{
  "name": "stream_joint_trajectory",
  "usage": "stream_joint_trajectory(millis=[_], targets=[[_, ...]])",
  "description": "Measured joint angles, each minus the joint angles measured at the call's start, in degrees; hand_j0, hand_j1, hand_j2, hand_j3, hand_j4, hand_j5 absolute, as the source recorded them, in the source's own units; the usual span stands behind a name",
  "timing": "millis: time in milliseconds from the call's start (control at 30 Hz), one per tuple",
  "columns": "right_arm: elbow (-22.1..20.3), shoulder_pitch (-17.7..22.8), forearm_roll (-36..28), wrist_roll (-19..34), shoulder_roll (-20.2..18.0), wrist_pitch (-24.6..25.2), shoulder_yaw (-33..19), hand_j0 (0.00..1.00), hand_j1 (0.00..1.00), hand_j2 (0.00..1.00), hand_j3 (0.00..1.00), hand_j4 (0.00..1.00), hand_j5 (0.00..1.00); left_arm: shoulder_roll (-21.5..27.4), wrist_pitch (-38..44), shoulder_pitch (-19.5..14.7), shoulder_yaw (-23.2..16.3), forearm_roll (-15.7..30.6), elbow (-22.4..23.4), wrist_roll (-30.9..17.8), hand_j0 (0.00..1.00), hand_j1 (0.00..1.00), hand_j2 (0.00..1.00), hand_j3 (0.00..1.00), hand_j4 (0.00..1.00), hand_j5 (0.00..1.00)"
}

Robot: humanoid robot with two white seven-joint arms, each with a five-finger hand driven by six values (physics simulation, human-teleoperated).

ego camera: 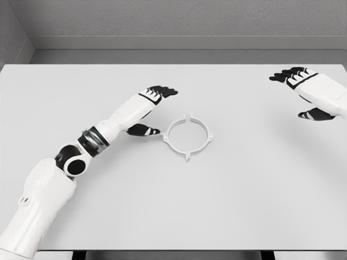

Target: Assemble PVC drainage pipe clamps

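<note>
My left arm enters from the lower left corner and reaches diagonally up and to the right across the white table (108, 216). The upper arm is a broad white shell; a dark joint with a metal band marks the elbow region, and the white forearm continues from there toward the ring. The clamp ring (187, 136), a thin white hoop with four small tabs around its rim, lies flat on the table near its middle.

My left hand (149, 111) is held just left of the ring, palm turned toward it. The black fingers (162, 91) extend straight, up and left of the ring, clear of its rim. The black thumb (143, 130) points at the ring's left tab; its tip is at or just short of the tab, and I cannot tell whether they touch. Fingers and thumb are spread apart and hold nothing.

My right hand (308, 92) is well to the right of the ring, near the table's right edge. Its black fingers (287, 76) point left, loosely extended; the thumb (314, 114) hangs apart below them. It too grasps nothing. The right forearm leaves the view at the right edge.
</note>
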Motion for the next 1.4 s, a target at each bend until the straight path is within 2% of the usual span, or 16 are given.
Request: stream_joint_trajectory(millis=[133, 233, 367, 433, 533, 633, 800, 1400], targets=[[-0.2, -0.2, 0.0, 0.0, 1.7, 0.0, 1.6, 1.0, 1.0, 1.0, 1.0, 1.0, 1.0, 1.7, 0.0, 0.5, 0.0, 0.2, -1.9, 0.0, 1.0, 1.0, 1.0, 1.0, 1.0, 1.0], [-0.5, -0.7, 0.0, 0.0, 4.7, 0.0, 4.7, 1.0, 1.0, 1.0, 1.0, 1.0, 1.0, 4.9, 0.0, 0.0, 0.7, 1.7, -2.4, 0.0, 1.0, 1.0, 1.0, 1.0, 1.0, 1.0], [-0.6, -1.8, 0.0, 0.0, 8.9, 0.0, 8.1, 1.0, 1.0, 1.0, 1.0, 1.0, 1.0, 10.7, 0.0, 0.0, 4.7, 3.2, -2.4, 0.0, 1.0, 1.0, 1.0, 1.0, 1.0, 1.0], [-0.6, -4.0, 0.3, 0.0, 10.4, 0.0, 9.7, 1.0, 1.0, 1.0, 1.0, 1.0, 1.0, 13.9, 0.0, -0.9, 6.6, 3.4, -2.1, 0.1, 1.0, 1.0, 1.0, 1.0, 1.0, 1.0], [2.9, -8.1, 1.7, -0.1, 12.6, 0.1, 13.6, 1.0, 1.0, 1.0, 1.0, 1.0, 1.0, 17.9, 0.0, -1.3, 8.0, 3.5, -1.8, 0.1, 1.0, 1.0, 1.0, 1.0, 1.0, 1.0], [7.5, -8.1, 3.2, -0.1, 14.4, 0.0, 16.1, 1.0, 1.0, 1.0, 1.0, 1.0, 1.0, 20.3, 0.0, -1.3, 8.4, 3.5, -1.5, 0.1, 1.0, 1.0, 1.0, 1.0, 1.0, 1.0], [10.6, -8.1, 4.7, -0.2, 15.7, 0.0, 18.3, 1.0, 1.0, 1.0, 1.0, 1.0, 1.0, 21.5, 0.0, -1.4, 8.6, 3.5, -1.4, 0.1, 1.0, 1.0, 1.0, 1.0, 1.0, 1.0], [12.8, -9.1, 5.7, -0.1, 16.7, 0.0, 20.0, 1.0, 1.0, 1.0, 1.0, 1.0, 1.0, 21.6, 0.0, -1.4, 8.5, 3.5, -1.4, -0.1, 1.0, 1.0, 1.0, 1.0, 1.0, 1.0]])
